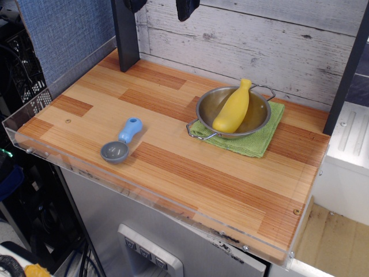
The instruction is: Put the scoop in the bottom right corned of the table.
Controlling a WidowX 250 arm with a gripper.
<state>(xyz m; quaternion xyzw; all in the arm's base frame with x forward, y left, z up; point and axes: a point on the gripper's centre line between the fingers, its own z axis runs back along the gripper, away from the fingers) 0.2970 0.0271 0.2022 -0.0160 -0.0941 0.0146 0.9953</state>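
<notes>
Scoop (121,142) lay flat on the table (190,184), near the front left side. Its dark grey bowl sat close to the front edge. Its light blue handle pointed up and back, away from that edge. Nothing touched it.

The gripper (187,8) hung high at the very top of the view, over the back of the table. Only its dark fingertips showed. It was open. It held nothing that I could see. It was well apart from the scoop. Its other finger peeked in beside the first, next to a dark post (125,34) at the back.

A steel bowl (233,112) sat on a green cloth (248,138) near the back right. A yellow squash (233,107) leaned inside the bowl, with its thin end sticking out over the rim.

The wood from the scoop across to the front right corner was bare. The bowl and cloth sat behind that strip. A clear rim ran along the left and front edges of the table. A white plank wall (259,40) stood behind the table.
</notes>
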